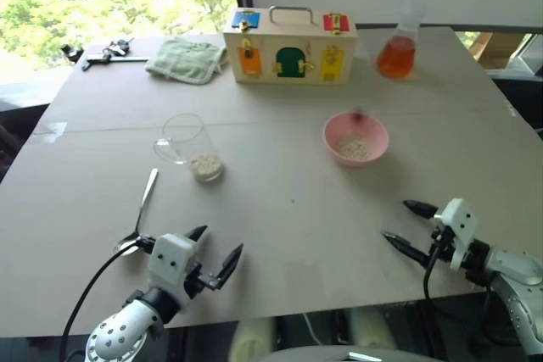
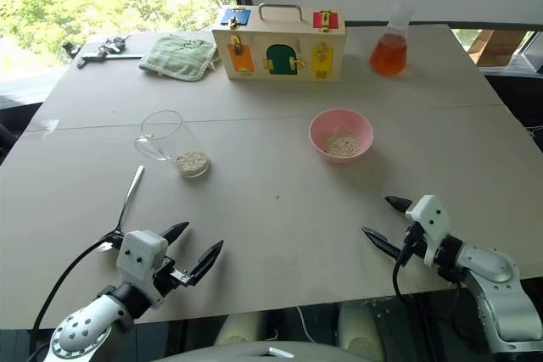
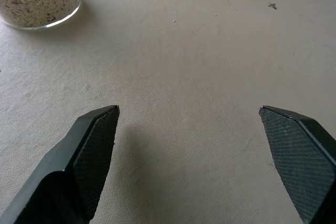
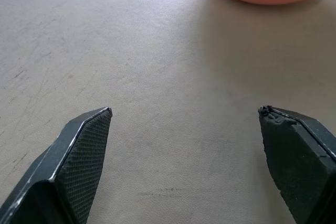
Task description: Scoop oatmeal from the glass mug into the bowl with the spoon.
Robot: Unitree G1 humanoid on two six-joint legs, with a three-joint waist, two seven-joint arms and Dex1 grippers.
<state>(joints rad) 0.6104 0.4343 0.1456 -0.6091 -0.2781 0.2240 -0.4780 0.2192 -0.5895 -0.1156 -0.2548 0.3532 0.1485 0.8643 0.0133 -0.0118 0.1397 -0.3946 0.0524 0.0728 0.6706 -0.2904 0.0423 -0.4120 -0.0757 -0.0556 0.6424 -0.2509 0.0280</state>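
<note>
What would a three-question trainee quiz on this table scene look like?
1. True or false: the spoon lies on the table, held by neither hand.
2. Which holds oatmeal: A, only the glass mug; B, only the bowl; C, both?
3. Which hand is nearer the spoon?

Key:
1. True: the left hand and the right hand are both open and empty.
2. C.
3. The left hand.
</note>
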